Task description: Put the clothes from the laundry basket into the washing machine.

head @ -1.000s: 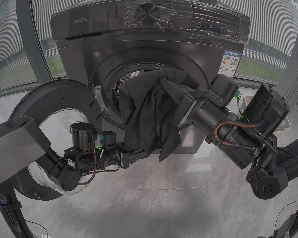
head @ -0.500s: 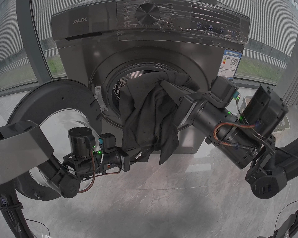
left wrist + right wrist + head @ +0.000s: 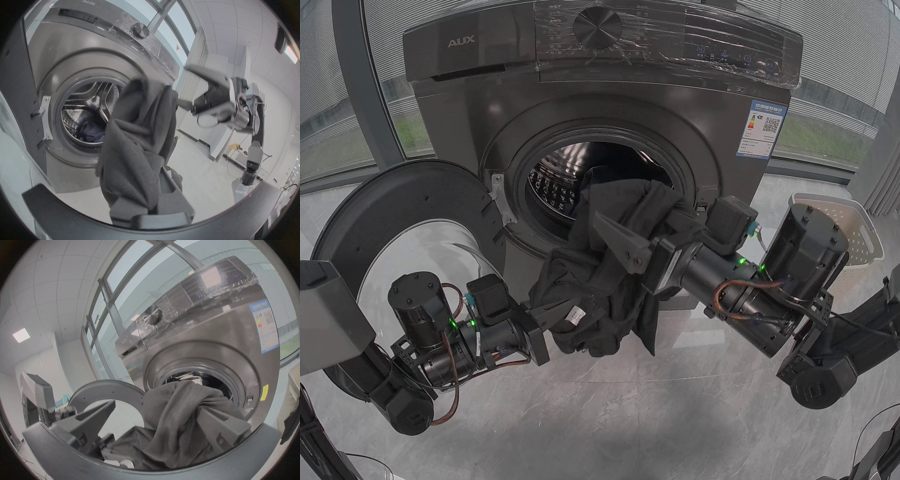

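Note:
A dark grey garment (image 3: 600,275) hangs in front of the washing machine (image 3: 487,125), just below its open drum mouth. My right gripper (image 3: 634,215) is open, and the upper part of the cloth (image 3: 181,415) is draped over one finger and across the gap. My left gripper (image 3: 565,315) is lower down, shut on the bunched lower part of the garment (image 3: 137,140) beside its white tag. A dark blue item (image 3: 90,131) lies inside the drum. The white laundry basket (image 3: 850,231) stands on the floor at the right of the machine.
The round machine door (image 3: 406,200) is swung fully open to the left, close behind my left arm. The grey tiled floor (image 3: 650,400) lies in front. Windows run behind the machine.
My right arm has come down from the drum mouth, bringing the garment with it. The opening, covered by the cloth before, now shows. The basket has come into sight.

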